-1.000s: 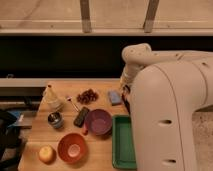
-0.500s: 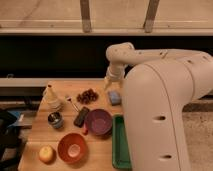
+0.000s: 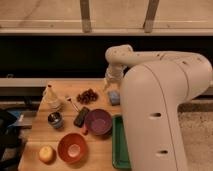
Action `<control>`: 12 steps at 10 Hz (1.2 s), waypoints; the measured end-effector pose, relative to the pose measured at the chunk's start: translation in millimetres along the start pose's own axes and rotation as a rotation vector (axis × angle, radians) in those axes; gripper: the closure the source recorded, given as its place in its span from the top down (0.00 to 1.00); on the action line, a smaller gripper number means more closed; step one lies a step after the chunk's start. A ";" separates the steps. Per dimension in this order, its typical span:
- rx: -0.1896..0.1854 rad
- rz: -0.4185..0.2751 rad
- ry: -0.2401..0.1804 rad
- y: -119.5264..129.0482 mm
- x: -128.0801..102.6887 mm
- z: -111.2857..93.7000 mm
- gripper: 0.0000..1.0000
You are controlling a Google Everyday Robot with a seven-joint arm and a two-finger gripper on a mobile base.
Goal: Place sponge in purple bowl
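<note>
Hanging at frame centre, the gripper (image 3: 113,82) is directly above the sponge (image 3: 114,97); it is part open, but whether it touches the sponge cannot be told. The sponge lies on the desk (image 3: 37,135), up and right of the purple bowl (image 3: 98,121) and apart from it. A black block (image 3: 81,116) lies just left of that bowl, a green tray (image 3: 119,145) just right. An orange bowl (image 3: 73,147) sits lower left, a yellow fruit (image 3: 46,153) beside it.
</note>
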 end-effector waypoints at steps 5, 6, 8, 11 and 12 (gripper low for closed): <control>-0.013 0.019 0.043 -11.9 3.7 55.5 0.65; -0.011 0.029 0.052 -17.0 5.6 59.6 0.65; -0.008 0.047 0.066 -27.3 9.0 67.3 0.65; -0.007 0.050 0.078 -31.7 8.6 77.1 0.65; -0.007 0.051 0.081 -34.1 8.7 80.0 0.65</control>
